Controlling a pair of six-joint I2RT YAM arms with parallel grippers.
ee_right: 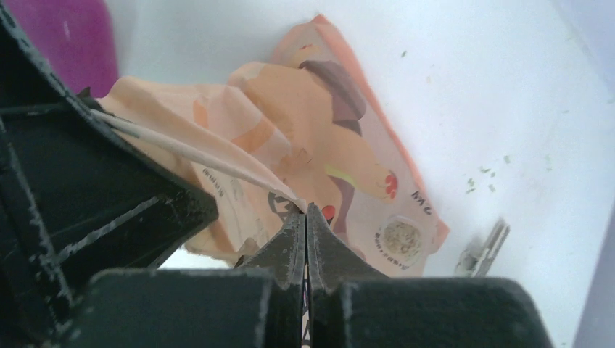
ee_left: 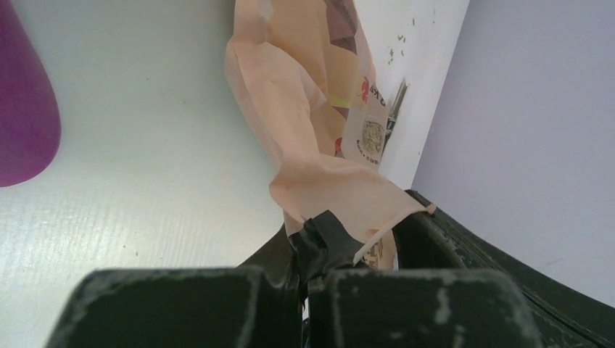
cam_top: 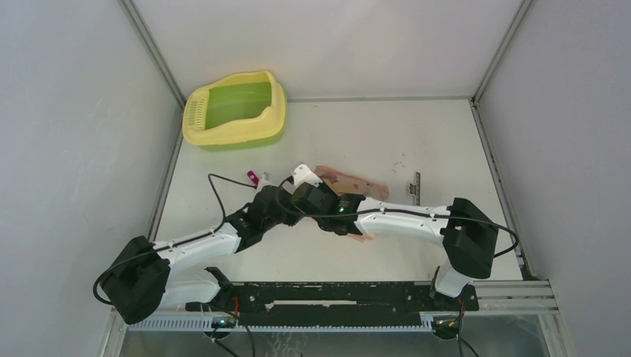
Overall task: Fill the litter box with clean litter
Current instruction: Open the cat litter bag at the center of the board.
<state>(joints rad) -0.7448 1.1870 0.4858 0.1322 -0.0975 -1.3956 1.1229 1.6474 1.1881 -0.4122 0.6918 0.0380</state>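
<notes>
two tight grips on the pink-orange bag [ee_left: 304, 109] — left gripper [ee_left: 313, 250], and seemingly right gripper [ee_right: 306, 217] — litter box [cam_top: 276, 104] well apart

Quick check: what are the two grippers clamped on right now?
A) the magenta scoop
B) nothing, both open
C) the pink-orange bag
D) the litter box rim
C: the wrist views show the left gripper and the right gripper each shut on an edge of the bag.

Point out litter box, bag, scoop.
litter box [cam_top: 238, 104], top view, green inner basin.
bag [ee_right: 341, 156], right wrist view, printed face.
scoop [ee_left: 22, 109], left wrist view, magenta body.
</notes>
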